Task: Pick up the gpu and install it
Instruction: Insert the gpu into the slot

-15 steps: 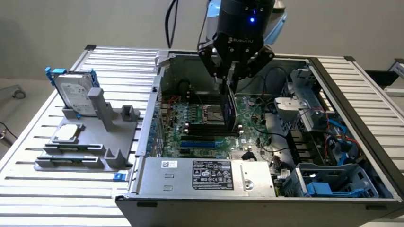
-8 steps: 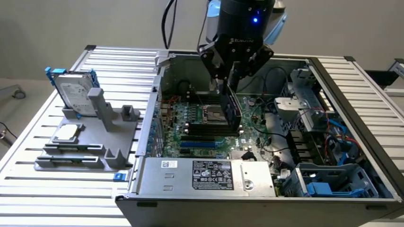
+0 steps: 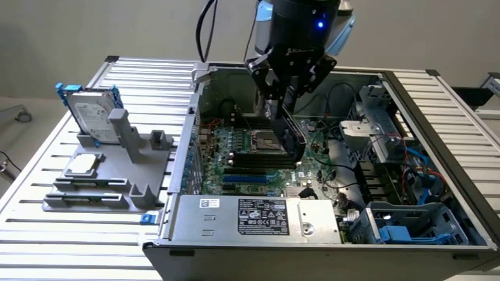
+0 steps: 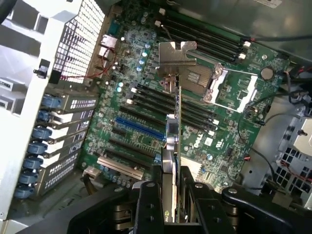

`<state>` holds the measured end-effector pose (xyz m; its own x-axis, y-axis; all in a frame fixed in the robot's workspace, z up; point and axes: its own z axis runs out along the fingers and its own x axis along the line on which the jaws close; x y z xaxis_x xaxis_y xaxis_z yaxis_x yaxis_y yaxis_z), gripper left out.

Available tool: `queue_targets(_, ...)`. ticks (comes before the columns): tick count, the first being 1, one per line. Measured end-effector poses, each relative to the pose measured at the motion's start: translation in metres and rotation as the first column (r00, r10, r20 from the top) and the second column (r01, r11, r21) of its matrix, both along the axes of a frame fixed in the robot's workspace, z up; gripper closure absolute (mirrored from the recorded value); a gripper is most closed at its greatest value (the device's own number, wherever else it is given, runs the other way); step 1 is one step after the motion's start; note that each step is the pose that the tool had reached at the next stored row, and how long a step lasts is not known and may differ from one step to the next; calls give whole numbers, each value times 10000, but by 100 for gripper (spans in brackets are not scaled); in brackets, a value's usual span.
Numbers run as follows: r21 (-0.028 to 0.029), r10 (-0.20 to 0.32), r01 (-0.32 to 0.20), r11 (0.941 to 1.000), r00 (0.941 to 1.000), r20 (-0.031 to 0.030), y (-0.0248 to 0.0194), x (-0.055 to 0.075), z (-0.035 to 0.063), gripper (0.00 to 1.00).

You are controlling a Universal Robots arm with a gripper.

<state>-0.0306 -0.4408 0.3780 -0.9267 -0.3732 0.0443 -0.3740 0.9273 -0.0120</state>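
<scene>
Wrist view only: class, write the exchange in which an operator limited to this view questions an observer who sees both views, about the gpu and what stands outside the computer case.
Operator: How is the gpu carried?
Observer: In the exterior view the gripper holds the gpu on edge from above, with its lower end close over the motherboard. I cannot tell whether it touches.
Operator: What stands outside the case?
Observer: A hard drive in a blue bracket stands upright in a grey fixture beside the case, at the exterior view's left.
</scene>
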Motion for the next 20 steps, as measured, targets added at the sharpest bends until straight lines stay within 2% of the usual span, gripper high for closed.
queue_targets(5, -1, 909, -909, 9959, 9959, 0, 0, 0, -1, 73)
queue_targets(10, -1, 1811, -1811, 9835, 9835, 0, 0, 0, -2, 73)
queue_targets(13, -1, 2338, -2338, 9723, 9723, 0, 0, 0, -3, 73)
queue_targets(15, 0, 2702, -2702, 9628, 9628, 0, 0, 0, -4, 73)
queue_targets(20, 0, 3566, -3566, 9343, 9343, 0, 0, 0, -5, 73)
